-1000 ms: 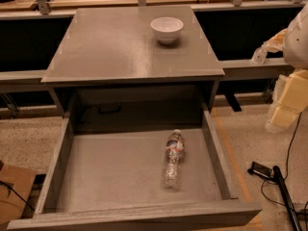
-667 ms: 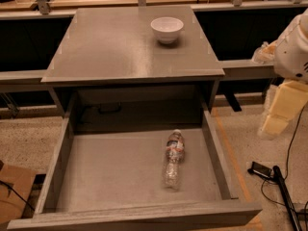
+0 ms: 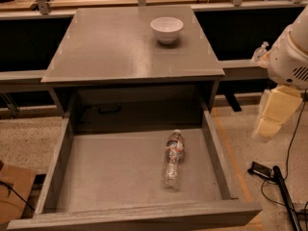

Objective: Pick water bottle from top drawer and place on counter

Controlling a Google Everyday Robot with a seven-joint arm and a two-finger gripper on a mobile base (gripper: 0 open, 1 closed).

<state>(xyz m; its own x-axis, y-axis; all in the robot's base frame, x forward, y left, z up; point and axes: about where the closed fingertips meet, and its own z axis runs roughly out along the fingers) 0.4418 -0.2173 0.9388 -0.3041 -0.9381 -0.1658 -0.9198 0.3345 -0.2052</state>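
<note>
The water bottle [image 3: 173, 159] lies on its side on the flat bottom of the open top drawer [image 3: 110, 177], right of the middle, its white cap pointing to the back. The grey counter [image 3: 120, 44] is directly above and behind the drawer. My gripper [image 3: 266, 127] hangs at the right edge of the view, a cream-coloured part below the white arm. It is outside the drawer's right wall, above the floor and well apart from the bottle.
A white bowl [image 3: 167, 29] stands on the counter's back right part. A small clear dispenser bottle [image 3: 260, 52] sits on the ledge at the right. Black cables and a device [image 3: 269, 174] lie on the floor at the right. A cardboard box [image 3: 14, 191] is at the lower left.
My arm and gripper have moved left and slightly down, closer to the drawer's right side. The bottle, the drawer and the bowl have not moved.
</note>
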